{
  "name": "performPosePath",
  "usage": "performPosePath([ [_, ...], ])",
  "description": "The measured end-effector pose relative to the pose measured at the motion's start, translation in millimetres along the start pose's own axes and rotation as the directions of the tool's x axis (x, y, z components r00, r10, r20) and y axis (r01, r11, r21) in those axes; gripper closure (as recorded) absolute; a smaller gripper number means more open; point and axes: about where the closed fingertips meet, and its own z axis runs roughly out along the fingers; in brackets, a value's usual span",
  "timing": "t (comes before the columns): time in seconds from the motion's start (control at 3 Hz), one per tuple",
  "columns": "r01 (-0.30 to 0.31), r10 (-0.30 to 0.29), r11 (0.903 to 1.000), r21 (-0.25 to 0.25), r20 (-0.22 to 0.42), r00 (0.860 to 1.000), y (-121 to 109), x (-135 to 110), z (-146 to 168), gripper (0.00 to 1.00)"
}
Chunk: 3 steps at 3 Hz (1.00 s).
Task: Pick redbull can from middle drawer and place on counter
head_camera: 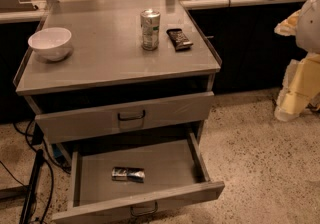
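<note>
Well right of counter (100,53): gripper (299,80).

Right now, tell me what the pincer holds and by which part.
Nothing: the pincer hangs at the right edge; the slim silvery redbull can lies untouched in the wide grey metal middle drawer.

The blurred gripper (300,80) is cut by the right edge
</note>
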Motion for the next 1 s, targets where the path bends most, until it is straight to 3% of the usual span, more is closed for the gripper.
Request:
performPosePath([
  [0.33, 0.0, 0.0, 1.0, 0.0, 0.0, 1.0, 0, 0, 0, 0.0],
  [0.67, 0.018, -0.019, 0.9998, -0.011, -0.017, 1.0, 27, -30, 33, 0.0],
  [1.0, 0.019, -0.019, 0.9998, -0.012, -0.014, 1.0, 28, -31, 34, 0.0],
])
